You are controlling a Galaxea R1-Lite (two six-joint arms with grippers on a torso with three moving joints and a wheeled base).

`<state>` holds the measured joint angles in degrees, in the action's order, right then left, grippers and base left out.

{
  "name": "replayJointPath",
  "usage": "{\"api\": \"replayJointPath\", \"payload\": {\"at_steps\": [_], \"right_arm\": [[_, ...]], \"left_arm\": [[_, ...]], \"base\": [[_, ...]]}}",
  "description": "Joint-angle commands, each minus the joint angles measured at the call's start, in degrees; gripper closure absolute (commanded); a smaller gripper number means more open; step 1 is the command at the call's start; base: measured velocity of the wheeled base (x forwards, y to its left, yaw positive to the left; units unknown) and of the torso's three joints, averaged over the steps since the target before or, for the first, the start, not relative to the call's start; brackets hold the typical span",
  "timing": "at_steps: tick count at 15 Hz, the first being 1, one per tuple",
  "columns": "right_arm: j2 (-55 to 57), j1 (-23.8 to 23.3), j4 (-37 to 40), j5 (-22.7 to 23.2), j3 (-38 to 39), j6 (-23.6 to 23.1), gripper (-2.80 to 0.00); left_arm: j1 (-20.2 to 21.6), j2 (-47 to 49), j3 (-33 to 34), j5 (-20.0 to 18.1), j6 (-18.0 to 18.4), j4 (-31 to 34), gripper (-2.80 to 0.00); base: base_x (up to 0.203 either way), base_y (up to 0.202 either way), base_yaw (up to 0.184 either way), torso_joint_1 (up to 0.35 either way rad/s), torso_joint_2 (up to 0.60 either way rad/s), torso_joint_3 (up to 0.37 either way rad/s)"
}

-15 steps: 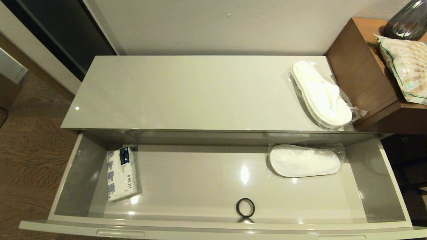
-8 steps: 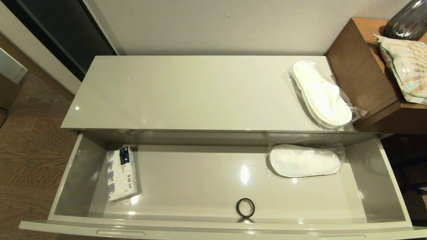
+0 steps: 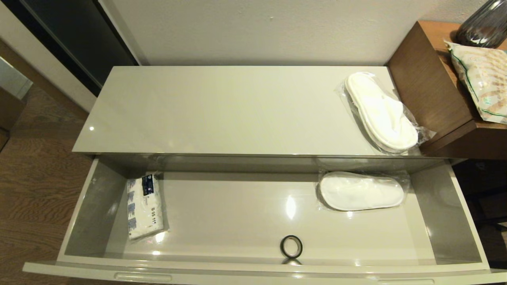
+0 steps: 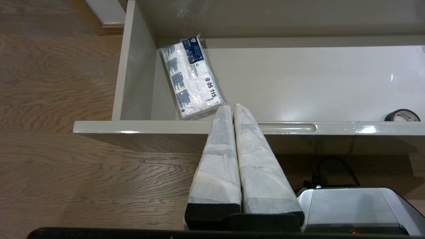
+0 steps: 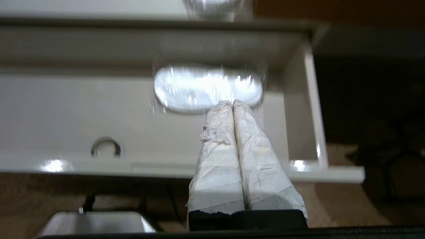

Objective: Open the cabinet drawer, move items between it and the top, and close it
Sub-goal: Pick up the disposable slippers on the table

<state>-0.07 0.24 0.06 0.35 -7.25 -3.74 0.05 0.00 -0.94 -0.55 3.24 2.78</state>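
Observation:
The cabinet drawer stands pulled fully open below the cream top. Inside it lie a tissue pack at the left, a wrapped slipper at the right and a small black ring near the front. Another wrapped pair of slippers rests on the top's right end. Neither arm shows in the head view. My left gripper is shut and empty, held in front of the drawer's rim near the tissue pack. My right gripper is shut and empty, in front of the drawer, towards the slipper.
A taller brown wooden table stands right of the cabinet, bearing a green-trimmed patterned bag and a dark vase. Wooden floor lies to the left. The robot's silver base sits below the drawer front.

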Motion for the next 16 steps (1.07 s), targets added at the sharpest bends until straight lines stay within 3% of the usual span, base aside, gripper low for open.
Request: {"api": "replayJointPath", "payload": {"at_steps": [1,2,3,5,10,13,16], "right_arm": [[0.08,0.03,10.83,1.24,-14.31,-0.36,0.0],[0.58,0.03,23.07,1.88,-20.98,-1.46,0.0],[2.22,0.03,30.16,1.63,-24.54,-2.95,0.0],[11.31,0.03,33.06,-0.48,-27.66,-5.05,0.0],[41.64,0.68,21.84,-2.98,-31.37,-10.71,0.0],[60.61,3.96,9.56,-3.83,-32.13,-14.39,0.0],[78.74,8.74,-2.38,-7.77,-35.1,-15.85,0.0]], "left_arm": [[0.04,0.09,-0.03,0.02,0.01,0.03,0.0],[0.04,0.09,0.0,0.02,0.01,0.03,0.0],[0.04,0.09,-0.03,0.02,0.01,0.03,0.0],[-0.05,0.09,-0.03,0.02,0.01,0.03,0.0],[0.04,0.09,-0.03,0.02,0.01,0.03,0.0],[-0.01,0.09,0.04,0.02,0.01,0.03,0.0],[0.04,0.09,-0.03,0.02,0.01,0.03,0.0]], "base": [[0.0,0.0,0.0,0.0,0.0,0.0],[0.0,0.0,0.0,0.0,0.0,0.0],[0.0,0.0,0.0,0.0,0.0,0.0],[0.0,0.0,0.0,0.0,0.0,0.0],[0.0,0.0,0.0,0.0,0.0,0.0],[0.0,0.0,0.0,0.0,0.0,0.0],[0.0,0.0,0.0,0.0,0.0,0.0]]}}
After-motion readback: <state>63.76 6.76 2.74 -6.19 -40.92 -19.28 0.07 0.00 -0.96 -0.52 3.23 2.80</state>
